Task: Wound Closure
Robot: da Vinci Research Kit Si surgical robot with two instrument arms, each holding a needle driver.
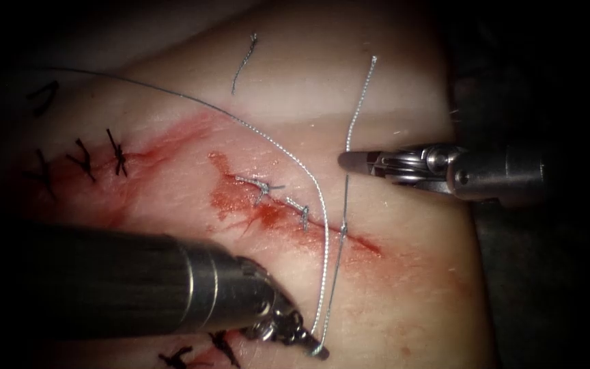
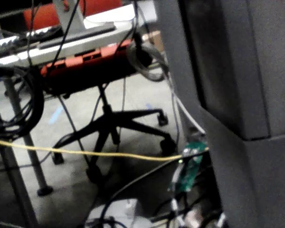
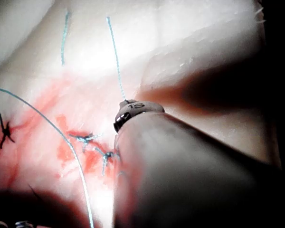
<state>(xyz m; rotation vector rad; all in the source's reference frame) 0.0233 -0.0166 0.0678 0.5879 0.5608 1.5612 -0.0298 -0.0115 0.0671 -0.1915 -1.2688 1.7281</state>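
Endoscope view: left end effector grips thread; right end effector closed, touching thread.

In the endoscope view, your light falls brightest on the upper middle of the tissue, fades to near-black at every edge, and glints on the metal of the right tool and the left tool, whose shaft throws the lower left into shade. In the right wrist view, your right tool's shaft looms soft and out of focus with a dark shadow behind it, while the pale tissue beyond glares almost white. Your left wrist view is evenly room-lit but smeared with blur across the office chair.
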